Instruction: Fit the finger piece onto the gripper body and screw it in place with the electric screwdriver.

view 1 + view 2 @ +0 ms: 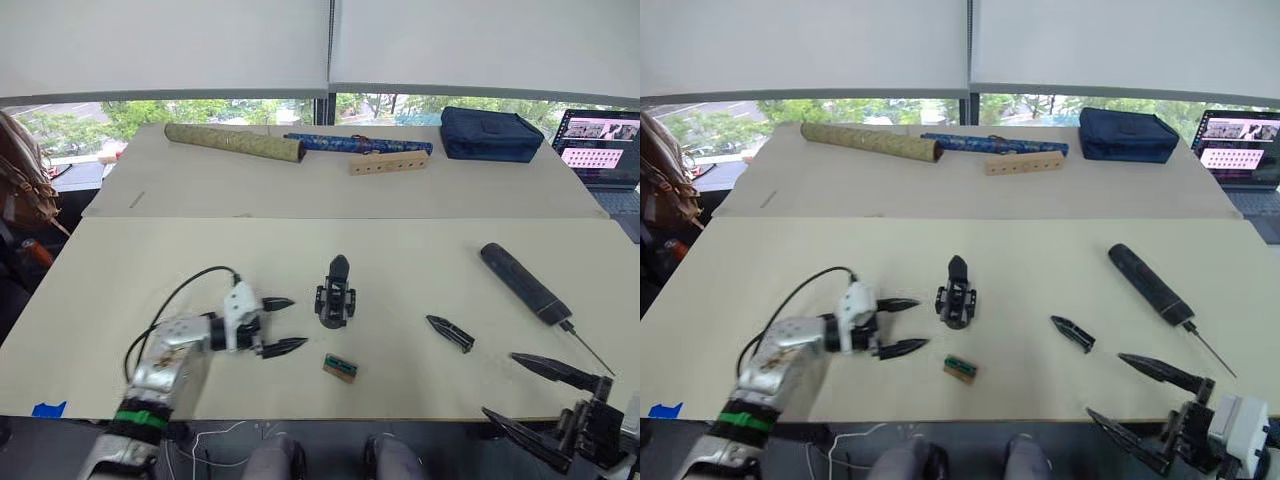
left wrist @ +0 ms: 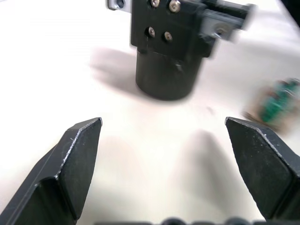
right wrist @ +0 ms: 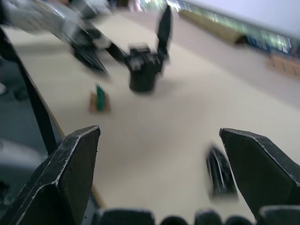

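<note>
The gripper body (image 1: 335,296) stands on the cream table, one black finger pointing up and away. My left gripper (image 1: 282,325) is open just to its left, fingertips aimed at it, a small gap between them and it. In the left wrist view the gripper body (image 2: 171,44) sits ahead of the open fingers. The finger piece (image 1: 450,332) lies flat to the right of the body. The electric screwdriver (image 1: 527,285) rests further right, bit toward the near edge. My right gripper (image 1: 520,392) hangs open at the table's near right edge, close to the screwdriver's bit.
A small tan-and-green block (image 1: 340,367) lies near the front edge below the gripper body. On the far table are an olive rolled tube (image 1: 235,141), a blue tube (image 1: 358,144), a wooden block with holes (image 1: 388,162), a navy bag (image 1: 490,133) and a laptop (image 1: 603,145).
</note>
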Motion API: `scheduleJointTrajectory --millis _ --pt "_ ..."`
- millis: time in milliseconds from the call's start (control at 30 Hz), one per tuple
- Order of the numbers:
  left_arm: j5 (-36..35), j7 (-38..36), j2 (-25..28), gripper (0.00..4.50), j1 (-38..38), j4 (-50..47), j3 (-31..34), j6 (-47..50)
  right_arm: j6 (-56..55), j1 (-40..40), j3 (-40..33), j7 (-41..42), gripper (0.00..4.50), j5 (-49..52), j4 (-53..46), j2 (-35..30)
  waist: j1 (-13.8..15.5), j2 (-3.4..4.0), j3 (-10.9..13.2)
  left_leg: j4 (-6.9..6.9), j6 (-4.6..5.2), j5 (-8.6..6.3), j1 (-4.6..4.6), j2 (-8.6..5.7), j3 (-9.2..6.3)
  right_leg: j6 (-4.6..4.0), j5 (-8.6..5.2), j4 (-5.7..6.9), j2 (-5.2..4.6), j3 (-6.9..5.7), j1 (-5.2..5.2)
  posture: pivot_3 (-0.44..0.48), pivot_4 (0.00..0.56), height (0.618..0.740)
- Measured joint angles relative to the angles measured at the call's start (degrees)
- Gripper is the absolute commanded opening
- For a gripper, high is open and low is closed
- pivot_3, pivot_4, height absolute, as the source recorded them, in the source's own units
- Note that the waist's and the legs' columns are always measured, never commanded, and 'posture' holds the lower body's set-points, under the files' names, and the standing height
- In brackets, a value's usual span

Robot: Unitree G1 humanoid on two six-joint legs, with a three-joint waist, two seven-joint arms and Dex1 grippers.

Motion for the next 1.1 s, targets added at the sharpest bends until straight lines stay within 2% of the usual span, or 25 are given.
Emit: scheduleJointTrajectory --millis 67,200,367,467,600,667,733,767,833,967,1100 --pt "-3.27 -0.83 2.59 4.46 -0.08 -3.43 3.05 1.56 0.57 1.86 -1.79 -0.78 4.50 -0.20 0.21 0.09 0.51 -0.02 0.01 0.04 -0.33 -0.20 -0.12 -0.02 0.01 0.01 0.01 -0.02 -0.07 0.04 -0.15 0.000 0.150 0.740" --pt "-9.45 -4.45 8.56 4.46 -1.77 -9.57 7.26 6.14 0.57 3.98 -3.04 -1.82 4.50 -1.01 0.08 1.97 0.93 0.02 -0.01 0.04 -0.35 -0.16 -0.11 -0.03 0.10 0.02 0.01 0.02 0.00 0.10 -0.19 0.000 0.150 0.740" --pt "-11.94 -7.83 13.82 4.46 -1.06 -11.28 7.66 11.81 7.55 3.48 -3.27 -11.04 4.50 -4.89 -4.87 0.96 0.27 0.06 -0.02 0.01 -0.25 0.06 -0.20 -0.03 0.21 0.03 -0.01 0.15 0.11 0.15 -0.40 0.000 0.150 0.740" --pt "-12.95 -7.76 13.77 4.46 -1.53 -12.35 7.75 13.11 14.82 1.43 -3.46 -14.43 4.50 -2.33 -11.14 -3.80 0.12 0.03 -0.01 0.02 -0.22 0.15 -0.25 -0.03 0.19 0.02 -0.01 0.15 0.16 0.14 -0.40 0.000 0.150 0.740" --pt "-14.12 -5.90 13.13 4.46 -1.36 -16.86 8.36 13.93 36.94 -3.69 -4.21 -21.79 4.50 5.24 -17.50 -18.67 -0.03 -0.06 -0.01 0.07 -0.13 0.20 -0.45 -0.04 0.17 -0.04 0.05 0.12 0.15 0.17 -0.34 0.000 0.150 0.740" --pt "-14.04 -5.17 12.84 4.46 -0.94 -17.65 8.40 13.90 44.66 -7.43 -4.13 -24.97 4.50 8.78 -18.40 -22.85 0.03 -0.08 0.00 0.06 -0.13 0.20 -0.50 -0.05 0.15 -0.05 0.05 0.13 0.17 0.13 -0.40 0.000 0.150 0.740" --pt "-13.83 -4.83 12.88 4.46 0.48 -18.22 8.62 13.75 55.96 -14.74 -0.43 -28.95 4.50 11.37 -18.34 -32.77 -0.27 -0.02 0.02 0.05 -0.11 0.20 -0.58 -0.07 0.22 -0.06 0.05 0.14 0.16 0.16 -0.49 0.000 0.150 0.740" --pt "-13.78 -4.66 12.73 4.46 0.89 -18.86 8.26 13.78 62.48 -21.41 2.77 -31.89 4.50 14.29 -18.04 -37.46 -0.44 -0.05 0.04 0.06 -0.11 0.21 -0.64 -0.06 0.17 -0.07 0.05 0.13 0.19 0.11 -0.52 0.000 0.150 0.740" --pt "-13.79 -4.06 12.16 4.46 1.31 -20.12 7.80 13.78 68.47 -29.50 7.62 -34.46 4.50 17.60 -17.46 -40.52 -0.37 -0.18 0.09 0.06 -0.13 0.23 -0.72 -0.06 0.08 -0.09 0.04 0.09 0.23 0.03 -0.53 0.000 0.150 0.740" --pt "-13.63 -2.44 11.10 4.46 1.55 -21.71 6.80 13.77 74.97 -42.57 20.59 -37.66 4.50 17.25 -14.72 -40.58 0.23 -0.25 0.13 0.15 -0.10 0.23 -0.97 -0.16 0.04 -0.07 0.03 -0.01 0.23 -0.05 -0.57 0.000 0.150 0.740" --pt "-13.32 -1.38 10.43 4.46 2.14 -22.73 6.35 13.75 79.27 -54.74 35.20 -38.14 4.50 10.19 -8.75 -39.21 -0.17 -0.27 0.14 0.27 0.02 0.27 -0.99 -0.21 0.17 0.06 0.09 -0.01 0.18 -0.01 -0.56 0.000 0.150 0.740"
